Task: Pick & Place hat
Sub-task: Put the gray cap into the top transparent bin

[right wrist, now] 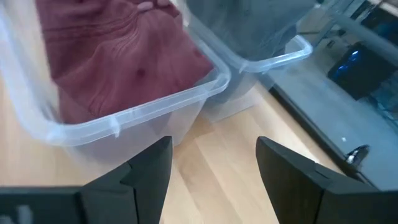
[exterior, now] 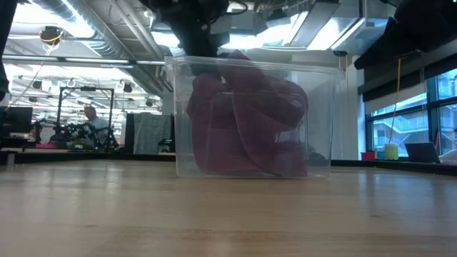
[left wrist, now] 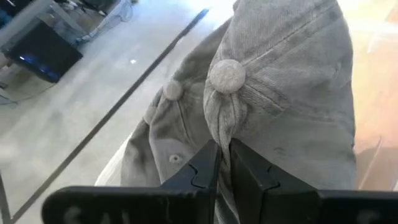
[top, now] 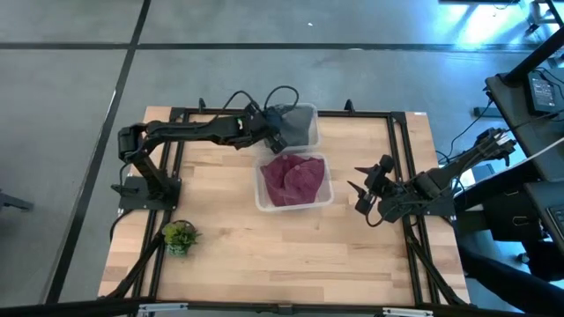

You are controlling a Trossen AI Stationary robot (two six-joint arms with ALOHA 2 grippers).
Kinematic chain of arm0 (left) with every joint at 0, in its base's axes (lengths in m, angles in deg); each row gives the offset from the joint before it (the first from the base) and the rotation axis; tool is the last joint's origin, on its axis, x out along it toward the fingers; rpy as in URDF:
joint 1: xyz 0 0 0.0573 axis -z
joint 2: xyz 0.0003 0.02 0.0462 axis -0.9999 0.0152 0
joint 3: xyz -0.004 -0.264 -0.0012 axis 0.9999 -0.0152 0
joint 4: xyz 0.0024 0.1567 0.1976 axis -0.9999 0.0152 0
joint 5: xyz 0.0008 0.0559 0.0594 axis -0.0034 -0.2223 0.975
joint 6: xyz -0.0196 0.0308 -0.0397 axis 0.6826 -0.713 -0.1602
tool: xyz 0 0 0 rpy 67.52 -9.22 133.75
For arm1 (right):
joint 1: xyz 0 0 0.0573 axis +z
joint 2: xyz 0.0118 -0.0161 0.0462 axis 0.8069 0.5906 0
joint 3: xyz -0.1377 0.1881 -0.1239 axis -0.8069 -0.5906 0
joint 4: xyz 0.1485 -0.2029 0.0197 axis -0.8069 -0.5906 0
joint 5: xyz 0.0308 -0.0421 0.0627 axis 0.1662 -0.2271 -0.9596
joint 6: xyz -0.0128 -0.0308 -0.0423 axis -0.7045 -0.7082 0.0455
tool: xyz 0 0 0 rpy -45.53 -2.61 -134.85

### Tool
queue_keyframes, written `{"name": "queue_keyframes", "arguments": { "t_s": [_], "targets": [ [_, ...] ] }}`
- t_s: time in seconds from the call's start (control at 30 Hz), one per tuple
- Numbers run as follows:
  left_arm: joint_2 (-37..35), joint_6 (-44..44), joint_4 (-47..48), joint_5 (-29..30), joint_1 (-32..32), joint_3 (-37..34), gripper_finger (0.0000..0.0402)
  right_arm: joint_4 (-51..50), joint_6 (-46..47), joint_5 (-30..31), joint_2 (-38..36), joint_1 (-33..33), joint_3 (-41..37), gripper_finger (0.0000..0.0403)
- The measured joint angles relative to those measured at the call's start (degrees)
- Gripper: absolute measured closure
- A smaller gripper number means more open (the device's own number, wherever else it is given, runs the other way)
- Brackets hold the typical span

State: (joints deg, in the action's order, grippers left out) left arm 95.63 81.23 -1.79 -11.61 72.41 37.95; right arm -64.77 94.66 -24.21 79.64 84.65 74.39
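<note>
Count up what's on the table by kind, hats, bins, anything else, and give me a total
Hats: 2, a maroon hat in the near clear bin and a grey hat pinched by the left gripper over the far clear bin
Clear bins: 2
Small potted plants: 1
Total: 5

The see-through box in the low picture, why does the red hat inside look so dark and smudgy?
In the low view the bright ceiling lights and windows sit behind the clear bin, so the maroon hat is backlit and seen through hazy plastic; in the high view, lit from above, it looks clearer.
</note>
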Motion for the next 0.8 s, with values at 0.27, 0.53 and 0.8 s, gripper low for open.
{"name": "queue_keyframes", "arguments": {
  "t_s": [0.27, 0.53, 0.8],
  "targets": [
    [-0.56, -1.06, 0.12, -2.23, -0.6, 0.13, 0.0366, 0.04, -2.02, 0.96, -1.16, 0.0, 0.0, 0.0171],
    [-0.77, -0.35, -1.25, -2.18, -0.62, 0.2, 0.0368, 0.03, 0.41, 2.43, -1.16, -0.77, 0.0, 0.0171],
    [0.37, 3.56, -7.67, -13.64, -3.51, 0.22, 0.0368, 0.04, 8.79, 2.33, -1.16, -3.61, 0.0, 0.0171]
  ]
}}
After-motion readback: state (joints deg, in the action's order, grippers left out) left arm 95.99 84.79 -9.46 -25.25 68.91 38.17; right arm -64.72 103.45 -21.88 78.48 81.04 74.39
